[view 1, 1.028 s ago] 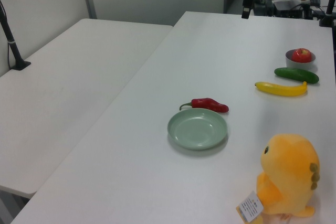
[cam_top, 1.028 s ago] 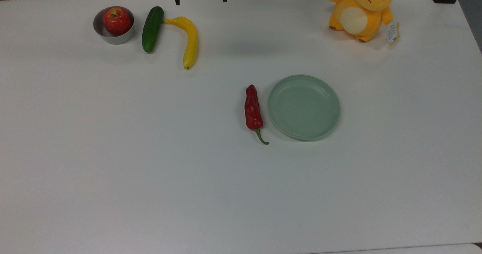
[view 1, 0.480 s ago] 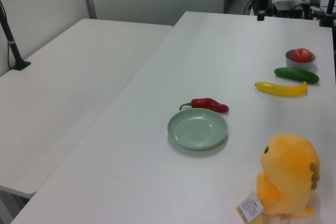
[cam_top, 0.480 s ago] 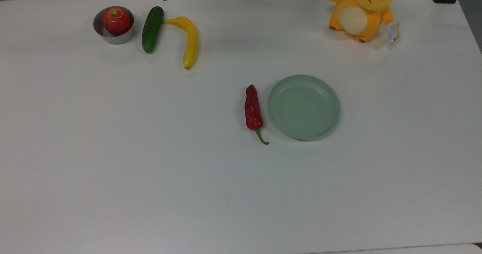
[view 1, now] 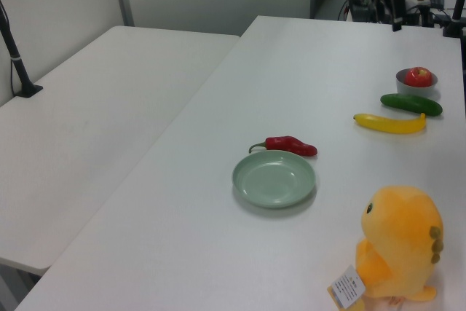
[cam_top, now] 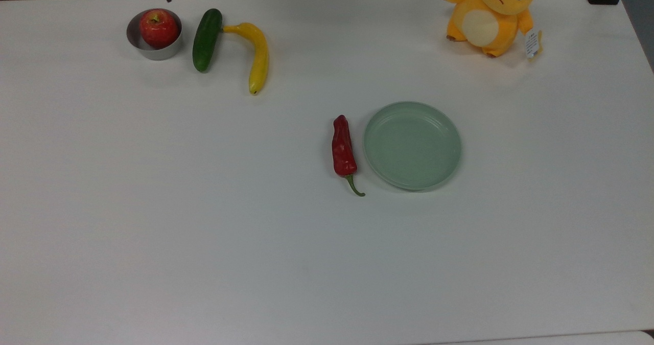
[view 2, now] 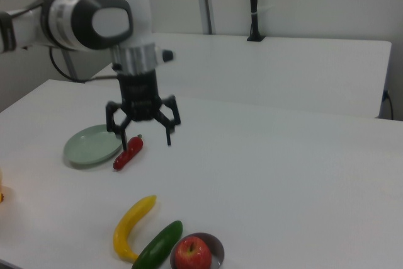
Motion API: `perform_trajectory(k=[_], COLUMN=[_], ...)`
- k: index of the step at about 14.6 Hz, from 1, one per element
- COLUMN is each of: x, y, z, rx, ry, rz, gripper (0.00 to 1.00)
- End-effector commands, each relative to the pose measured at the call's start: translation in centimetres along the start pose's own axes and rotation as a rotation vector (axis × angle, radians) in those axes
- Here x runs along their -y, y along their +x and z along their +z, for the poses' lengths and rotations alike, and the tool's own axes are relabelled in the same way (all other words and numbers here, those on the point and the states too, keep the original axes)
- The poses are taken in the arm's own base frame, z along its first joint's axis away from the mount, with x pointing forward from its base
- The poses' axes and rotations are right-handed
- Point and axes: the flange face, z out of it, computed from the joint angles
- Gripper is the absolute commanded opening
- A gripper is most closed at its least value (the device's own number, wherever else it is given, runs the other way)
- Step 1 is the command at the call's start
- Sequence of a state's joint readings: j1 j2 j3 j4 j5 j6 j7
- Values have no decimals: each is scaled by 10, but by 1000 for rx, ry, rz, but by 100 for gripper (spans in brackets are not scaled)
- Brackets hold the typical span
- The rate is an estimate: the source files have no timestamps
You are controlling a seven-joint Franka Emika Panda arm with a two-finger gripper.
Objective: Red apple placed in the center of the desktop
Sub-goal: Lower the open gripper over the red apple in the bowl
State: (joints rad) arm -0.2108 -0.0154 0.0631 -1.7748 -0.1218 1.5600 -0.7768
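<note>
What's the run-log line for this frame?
gripper: open, raised | red apple: in metal bowl | desktop centre: apple not placed | phase: approach

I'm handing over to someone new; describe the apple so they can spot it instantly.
On the white desktop, look to the top view's upper left corner, where a cucumber and banana lie side by side. Just left of the cucumber stands a small metal bowl, and the apple sits in it: round and red, unlike the long red chili by the green plate.
</note>
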Motion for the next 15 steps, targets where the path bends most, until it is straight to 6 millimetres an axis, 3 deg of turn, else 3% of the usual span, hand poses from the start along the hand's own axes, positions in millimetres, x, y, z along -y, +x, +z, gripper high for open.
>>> perform_trajectory(k=[1, 9, 15], x=[-18, -41, -44], y=[-32, -64, -78], z=[40, 146, 198], rx=[70, 157, 120], ry=[53, 29, -89], rz=[-95, -178, -212], gripper=[100, 100, 100])
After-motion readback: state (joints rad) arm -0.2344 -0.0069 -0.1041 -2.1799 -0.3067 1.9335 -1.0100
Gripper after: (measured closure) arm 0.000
